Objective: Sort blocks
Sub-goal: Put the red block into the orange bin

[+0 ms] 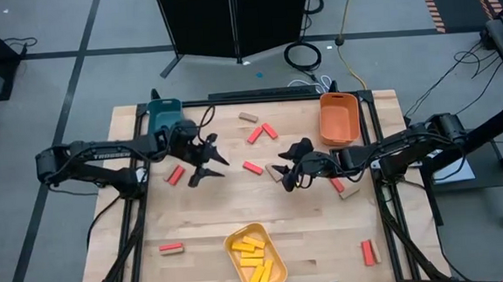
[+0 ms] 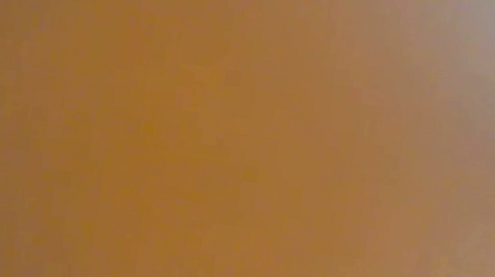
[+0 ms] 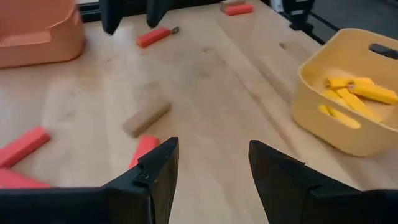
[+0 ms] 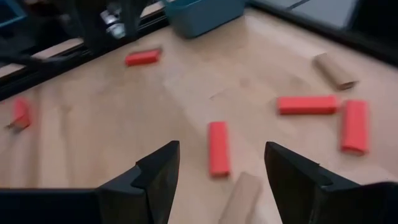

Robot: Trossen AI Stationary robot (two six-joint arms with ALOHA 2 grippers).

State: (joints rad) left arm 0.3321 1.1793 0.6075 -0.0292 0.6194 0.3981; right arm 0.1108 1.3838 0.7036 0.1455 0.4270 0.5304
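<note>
Left gripper [image 1: 207, 161]: jaws half open, empty, over the table [image 1: 310, 234] left of centre. Right gripper [image 1: 286, 169]: jaws half open, empty, at centre; red block [image 1: 253, 167] at its 9 o'clock. Yellow blocks [image 1: 252, 256] in yellow tray [image 1: 275, 244] at 6 o'clock. Orange tray [image 1: 338, 118] at 1 o'clock, teal tray [image 1: 164, 110] at 11 o'clock.
</note>
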